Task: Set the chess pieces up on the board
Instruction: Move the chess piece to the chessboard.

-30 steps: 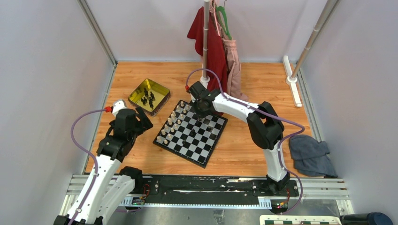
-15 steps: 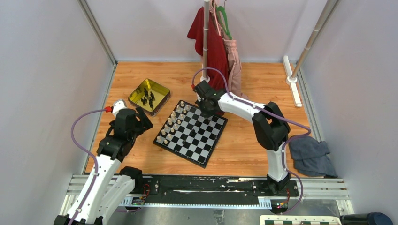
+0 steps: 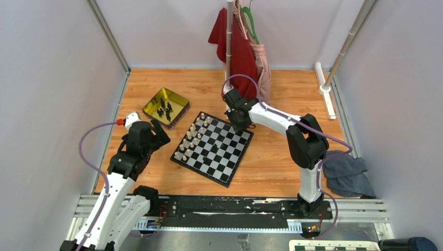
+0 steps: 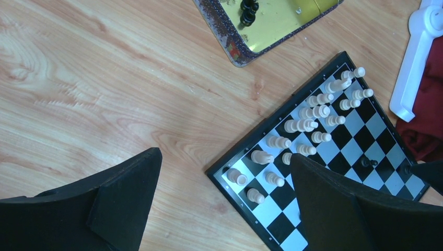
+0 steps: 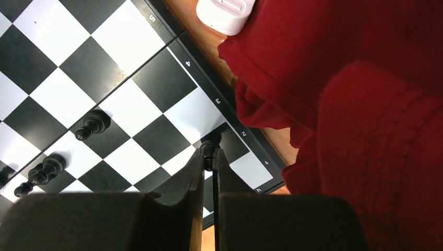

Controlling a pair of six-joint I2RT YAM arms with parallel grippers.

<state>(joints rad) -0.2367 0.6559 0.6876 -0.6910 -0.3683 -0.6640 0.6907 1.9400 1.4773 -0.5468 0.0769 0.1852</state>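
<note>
R gripper (image 5: 209, 155) jaws pinching 1 black piece (image 5: 210, 140) at board (image 5: 130, 107) edge row, by red cloth (image 5: 339, 104). L gripper (image 4: 224, 163) jaws spread, empty. Next: seat piece upright on its square, then release.

High rear camera overlooks all; both wrist cameras look down onto the board (image 3: 219, 163)

Board (image 3: 212, 148): black-and-white chequer, thin black rim with white numerals. Chess pieces (image 5: 92, 124) are black, and the cream-white pieces (image 4: 300, 125) form the other set. Counter (image 3: 271, 167): orange-brown wood grain. Tin tray (image 3: 179, 102) at ten o'clock of the board is shiny gold inside with a dark speckled outer wall. At one o'clock hang a deep red garment (image 5: 365, 104) and a pale pink garment (image 3: 259, 63) under a green hanger (image 3: 249, 23); at four o'clock lies a slate-grey cloth (image 3: 345, 172); the arms (image 3: 271, 120) are white with black joints.
</note>
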